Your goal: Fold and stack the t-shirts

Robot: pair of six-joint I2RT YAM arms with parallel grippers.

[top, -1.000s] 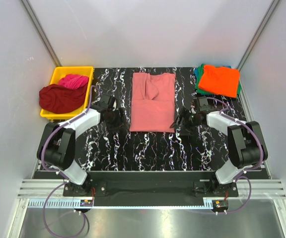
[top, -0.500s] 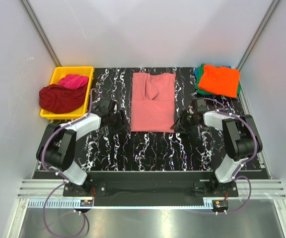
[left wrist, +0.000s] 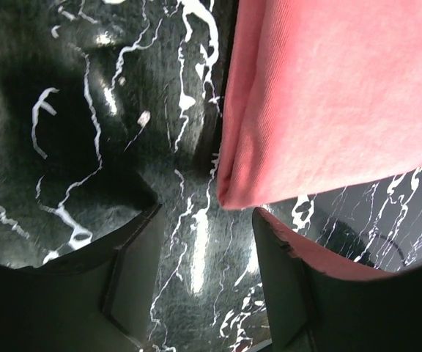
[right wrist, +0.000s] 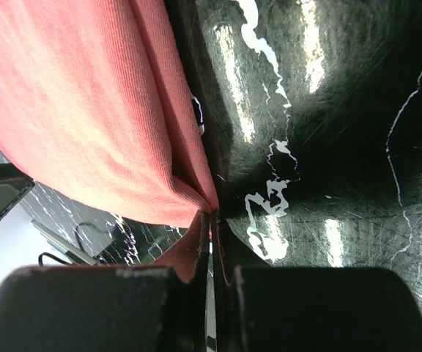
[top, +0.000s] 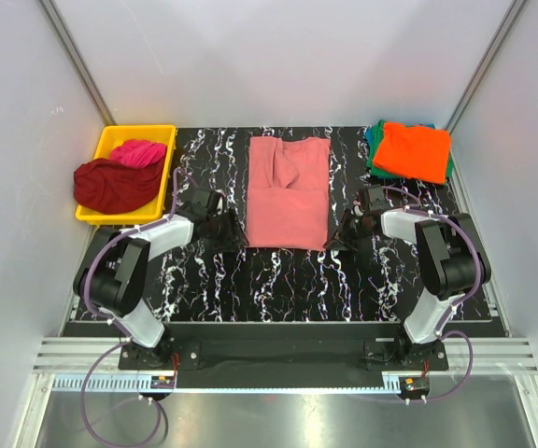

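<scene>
A salmon-pink t-shirt (top: 288,191) lies folded into a long strip in the middle of the black marbled table (top: 278,289). My left gripper (top: 227,229) is at its near left corner. In the left wrist view the left gripper (left wrist: 204,231) is open, and the shirt's corner (left wrist: 229,192) lies just ahead of the gap, untouched. My right gripper (top: 341,233) is at the near right corner. In the right wrist view the right gripper (right wrist: 212,220) is shut, with the shirt's corner (right wrist: 189,198) pinched at its tips.
A folded orange shirt (top: 412,151) tops a stack at the back right, with green fabric under it. A yellow bin (top: 166,173) at the back left holds a dark red shirt (top: 110,185) and a magenta one (top: 138,151). White walls enclose the table.
Both grippers have moved inward to the pink shirt's near corners. The right gripper has gone from open to shut on its corner. The left gripper has narrowed slightly.
</scene>
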